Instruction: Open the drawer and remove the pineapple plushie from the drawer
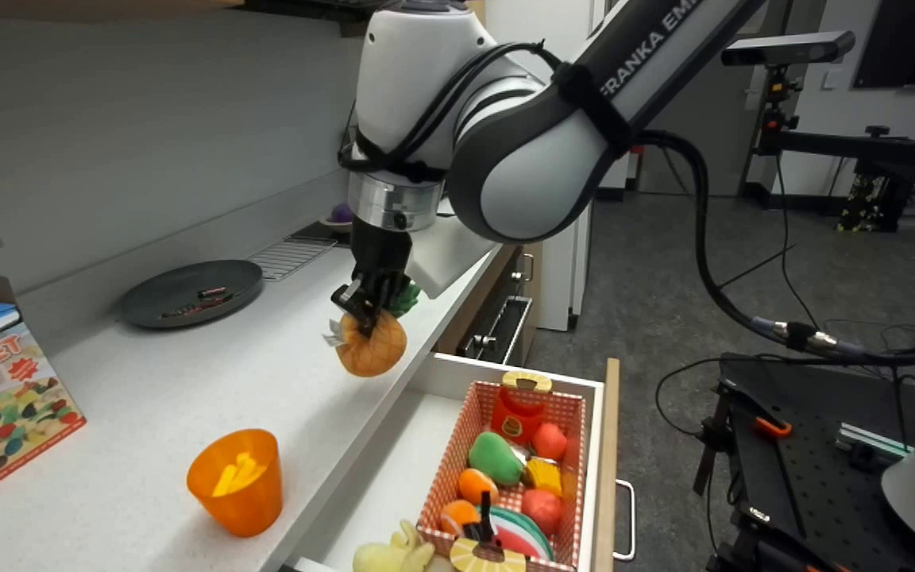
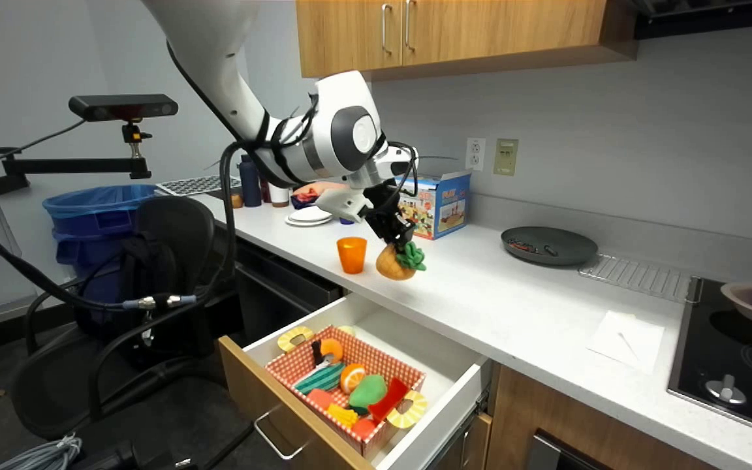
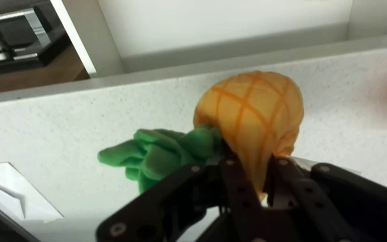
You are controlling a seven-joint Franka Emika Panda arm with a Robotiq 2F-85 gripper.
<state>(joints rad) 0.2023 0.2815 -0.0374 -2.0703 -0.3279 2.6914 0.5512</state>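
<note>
The pineapple plushie (image 3: pixel 255 104) is hanging over the white countertop (image 2: pixel 487 290) near the front edge, seemingly clear of the surface, and the gripper (image 3: pixel 254 165) is pinching it beside the green tuft (image 3: pixel 166 151). Below, the drawer (image 2: pixel 240 373) is standing open and holding a red-checked basket (image 1: pixel 455 457) of toy food (image 1: pixel 495 458). An orange cup (image 2: pixel 352 256) is standing on the countertop.

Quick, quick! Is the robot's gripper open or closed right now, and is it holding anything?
Black gripper: closed, holding the roundish, orange-yellow, green-tufted soft pineapple plushie, with its fabric pinched between the fingers.
</note>
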